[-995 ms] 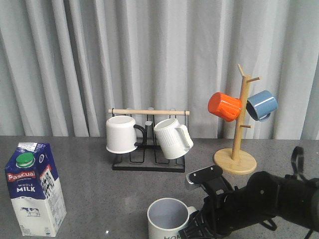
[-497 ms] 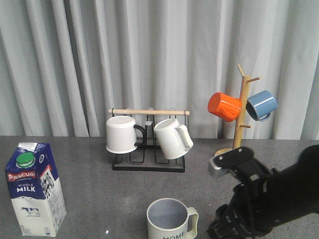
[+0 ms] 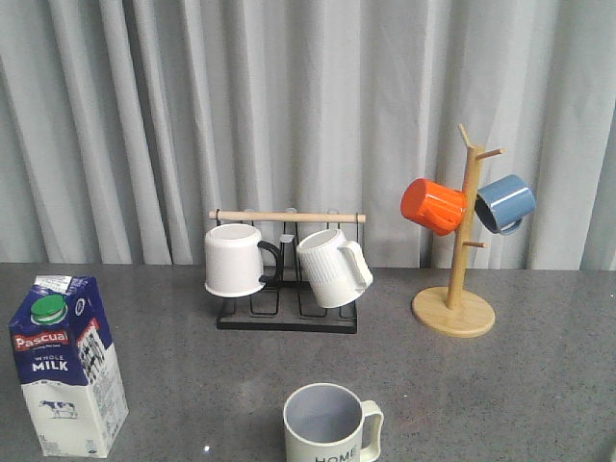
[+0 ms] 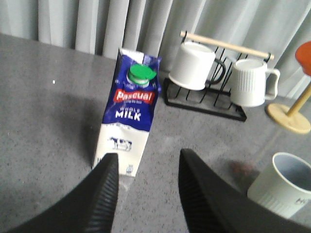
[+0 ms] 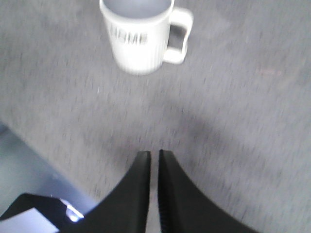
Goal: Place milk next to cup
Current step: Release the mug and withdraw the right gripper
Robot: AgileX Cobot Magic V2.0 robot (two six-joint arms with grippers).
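Note:
The milk carton (image 3: 67, 364), blue and white with a green cap, stands upright at the front left of the grey table; it also shows in the left wrist view (image 4: 130, 111). The ribbed cream "HOME" cup (image 3: 330, 423) stands at the front middle, handle to the right; it shows in the right wrist view (image 5: 141, 36) and at the edge of the left wrist view (image 4: 286, 190). My left gripper (image 4: 148, 162) is open and empty, short of the carton. My right gripper (image 5: 154, 154) is shut and empty, over bare table short of the cup. Neither gripper shows in the front view.
A black rack with a wooden bar (image 3: 287, 269) at the back middle holds a smooth white mug (image 3: 234, 259) and a ribbed cream mug (image 3: 332, 267). A wooden mug tree (image 3: 460, 250) at the back right carries an orange mug (image 3: 433, 205) and a blue mug (image 3: 504, 202).
The right arm has drawn back to the right and out of the front view, away from the cup. The cup and the milk have not moved.

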